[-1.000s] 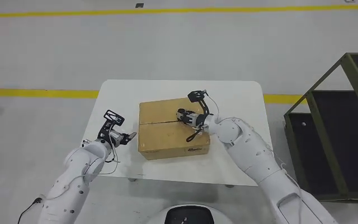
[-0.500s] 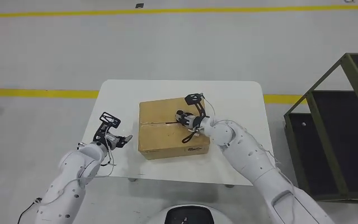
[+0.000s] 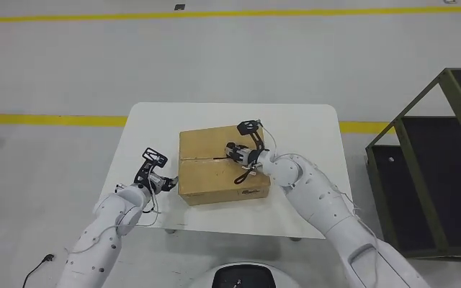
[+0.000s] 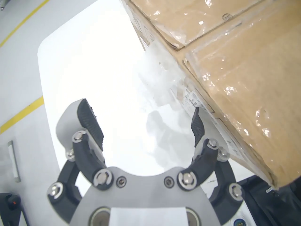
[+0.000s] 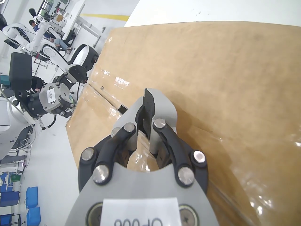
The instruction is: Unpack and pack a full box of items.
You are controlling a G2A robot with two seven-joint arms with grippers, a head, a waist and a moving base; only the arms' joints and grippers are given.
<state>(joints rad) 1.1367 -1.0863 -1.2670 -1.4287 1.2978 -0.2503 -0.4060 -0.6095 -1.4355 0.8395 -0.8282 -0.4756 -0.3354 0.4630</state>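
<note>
Right gripper (image 3: 232,150) clenched on nothing, low over the centre seam (image 3: 205,157) atop the closed cardboard box (image 3: 209,180), mid-table (image 3: 302,122). Left gripper (image 3: 164,181) spread wide, empty, just beside the box's left wall, above bare tabletop. From the left wrist: glossy clear tape (image 4: 169,12) across both flaps. From the right wrist: small dark gap (image 5: 122,108) in the seam, just beside the shut fingertips.

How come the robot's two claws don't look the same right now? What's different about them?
The left gripper is wide open, while the right gripper is pinched shut on nothing. The left gripper sits beside the box, over the white table. The right gripper is over the box's top, by the slit between its flaps. Both are the same kind of claw, close to the same closed box.
</note>
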